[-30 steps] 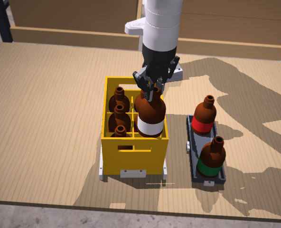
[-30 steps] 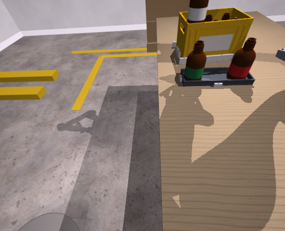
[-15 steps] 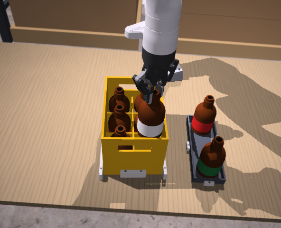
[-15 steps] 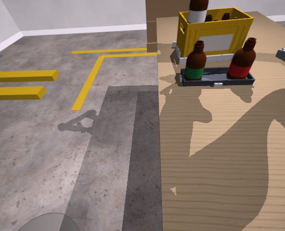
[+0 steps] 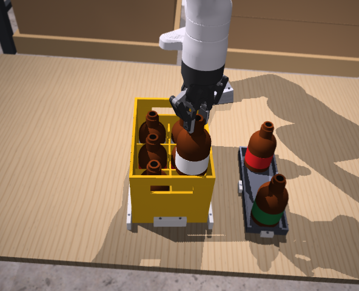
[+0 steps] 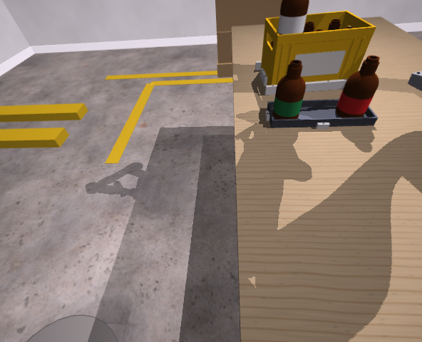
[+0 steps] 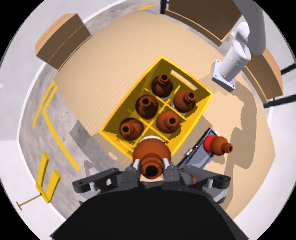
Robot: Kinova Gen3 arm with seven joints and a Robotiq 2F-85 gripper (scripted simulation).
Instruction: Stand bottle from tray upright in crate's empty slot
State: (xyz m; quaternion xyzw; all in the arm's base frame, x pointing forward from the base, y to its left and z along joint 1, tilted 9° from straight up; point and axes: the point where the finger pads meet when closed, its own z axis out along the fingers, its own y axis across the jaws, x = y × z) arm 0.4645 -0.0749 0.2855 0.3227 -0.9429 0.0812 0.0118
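The gripper [image 5: 196, 116] is clamping the neck of a white-banded bottle [image 5: 192, 150], holding it upright over the yellow crate [image 5: 172, 200].

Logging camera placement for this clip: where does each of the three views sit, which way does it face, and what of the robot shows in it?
Top: high at the table's front, angled down at the yellow crate and grey tray; shows the arm and the gripper clamping the white-banded bottle by its neck.
Exterior: low off the tray side, facing across tray to crate; only the arm's base corner shows.
Wrist: above the gripper, facing straight down; shows fingers.
All three share crate and held bottle.
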